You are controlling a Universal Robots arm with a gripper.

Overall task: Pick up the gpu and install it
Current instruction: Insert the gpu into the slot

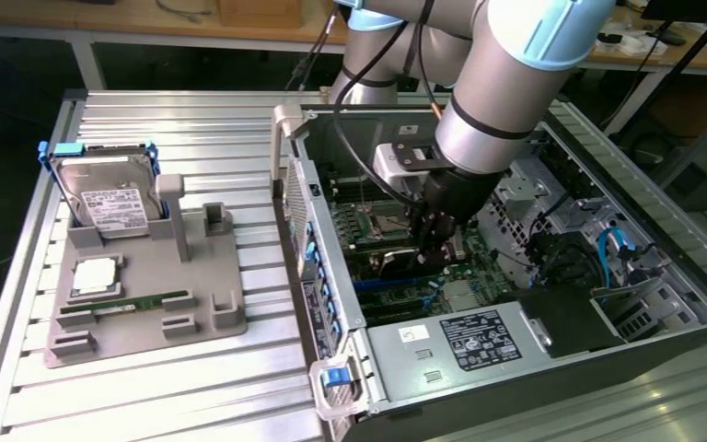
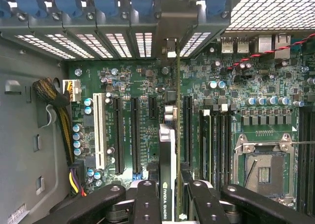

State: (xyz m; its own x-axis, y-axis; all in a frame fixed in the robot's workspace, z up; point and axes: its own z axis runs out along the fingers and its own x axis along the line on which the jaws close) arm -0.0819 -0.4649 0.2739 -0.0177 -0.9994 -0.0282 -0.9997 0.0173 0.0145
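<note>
The arm reaches down into the open case. Its gripper is squeezed tight on the gpu, with one finger on each flat side. The gpu stands on its thin edge over the green board, in line with the long black slots. I cannot tell if it touches one. Outside the case, a hard drive sits in a grey tray.
</note>
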